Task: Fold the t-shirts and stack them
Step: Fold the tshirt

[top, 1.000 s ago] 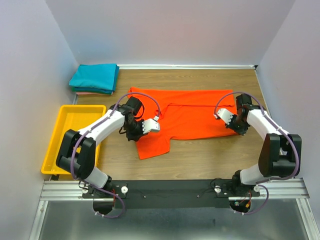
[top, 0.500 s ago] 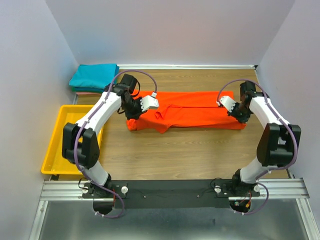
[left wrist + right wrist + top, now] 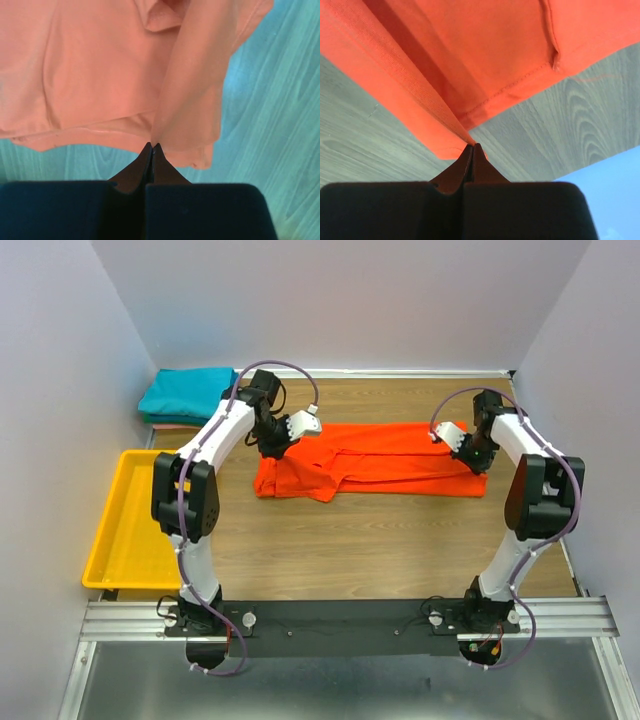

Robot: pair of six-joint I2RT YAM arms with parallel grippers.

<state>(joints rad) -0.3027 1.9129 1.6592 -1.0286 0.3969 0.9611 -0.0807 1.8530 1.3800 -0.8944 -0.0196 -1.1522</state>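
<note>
- Orange-red t-shirt [image 3: 370, 458]: lies on the wooden bench [image 3: 380, 540], toward the far side. It is folded lengthwise into a long band running left to right. The left end is bunched, with a flap spilling toward the near side. The right end is flatter and squarer.
- Left pincer [image 3: 151, 146]: tips pressed together, pinching a fold of the orange cloth at the band's left end. In the wrist view the cloth drapes away from the tips in a loose pleat.
- Right pincer [image 3: 472, 146]: tips pressed together on a taut ridge of cloth at the band's right end, just beside a stitched hem.
- Teal t-shirt [image 3: 190, 392]: folded, in the far left corner, apart from the orange one.
- Pale pink layer [image 3: 165, 424]: sits under the teal t-shirt. Only a sliver shows, so it is probably a folded shirt.
- Yellow tray [image 3: 120, 530]: on the left edge, nearer than the stack.
</note>
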